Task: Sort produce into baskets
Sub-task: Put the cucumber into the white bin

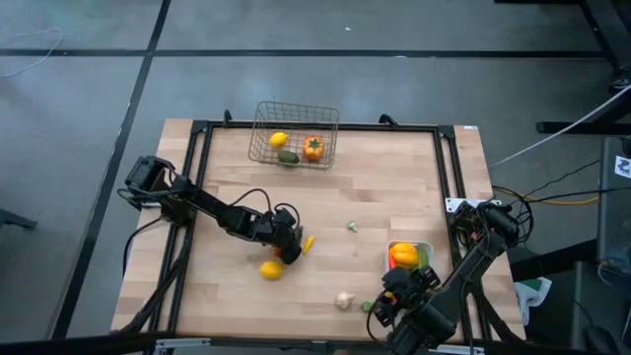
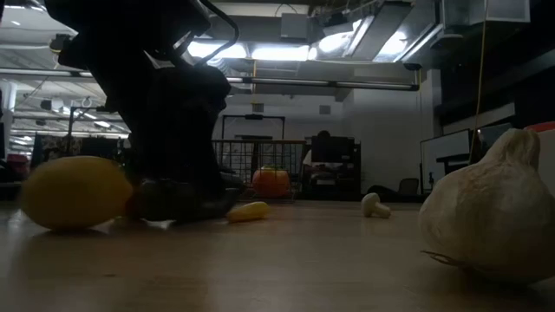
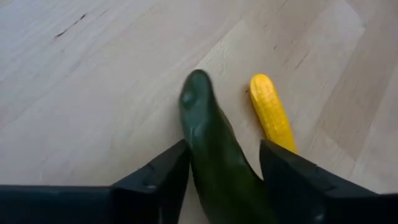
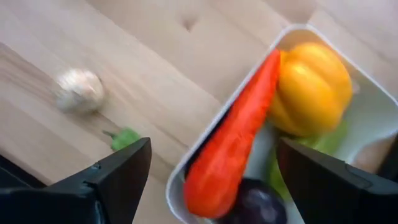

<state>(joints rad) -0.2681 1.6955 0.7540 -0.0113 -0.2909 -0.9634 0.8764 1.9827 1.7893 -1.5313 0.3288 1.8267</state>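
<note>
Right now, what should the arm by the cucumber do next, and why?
Probably finish closing on the cucumber, then lift it. In the left wrist view it lies between the left gripper's fingers, which stand close on both sides, but it still rests on the table. The corn lies just beside it, so a straight lift looks safest.

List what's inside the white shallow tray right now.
In the white shallow tray: a long orange carrot lying along one wall, a yellow-orange pepper, a dark purple eggplant and something green mostly covered by the pepper. The tray floor beneath them is hidden.
</note>
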